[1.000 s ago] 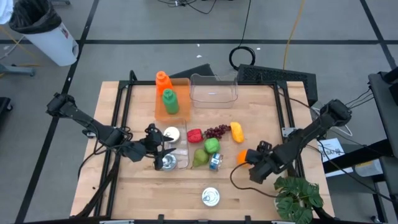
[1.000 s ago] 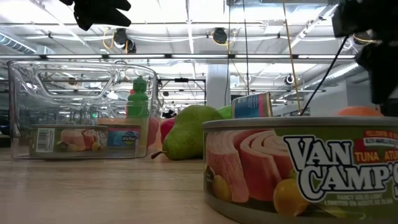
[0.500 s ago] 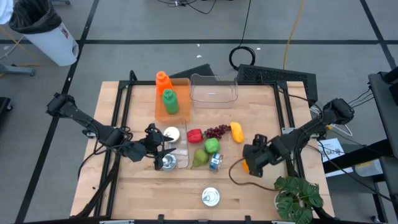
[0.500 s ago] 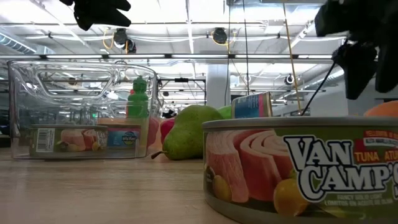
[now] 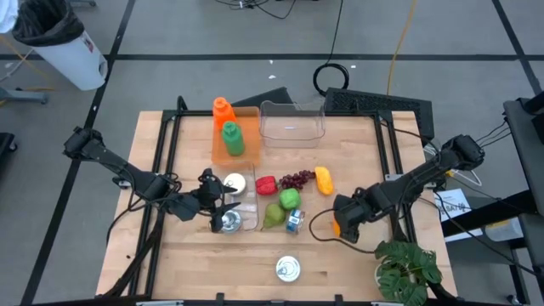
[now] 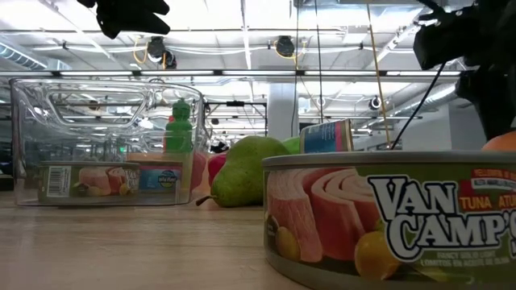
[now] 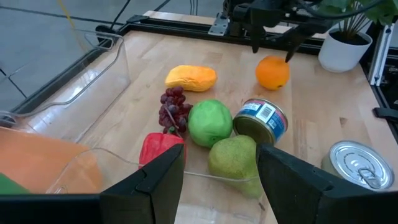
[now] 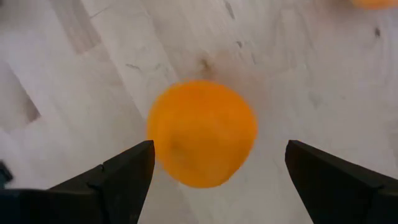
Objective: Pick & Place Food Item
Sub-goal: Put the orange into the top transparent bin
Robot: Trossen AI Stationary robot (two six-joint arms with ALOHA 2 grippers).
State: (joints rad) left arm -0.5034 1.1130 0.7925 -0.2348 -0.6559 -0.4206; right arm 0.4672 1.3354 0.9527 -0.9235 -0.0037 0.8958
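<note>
High view: the right tool [image 5: 340, 226] sits over the orange [image 5: 337, 227] on the right of the worktop [image 5: 357, 263], right of the pear [image 5: 272, 216] and small can [image 5: 294, 222]. A second ago it stood further right, the orange showing at its left; it has since slid over the fruit. The left tool [image 5: 223, 205] waits unmoved, narrowly parted, above the clear bin [image 5: 242, 219].

Low view: the orange [image 6: 501, 142] peeks out at the far right behind the tuna can [image 6: 387, 217].

Right wrist view: the fingers [image 8: 124, 174] stand wide, straddling the orange [image 8: 202, 132], not touching. A good grasp needs a straight descent, keeping the fruit centred, closing at its widest girth.
</note>
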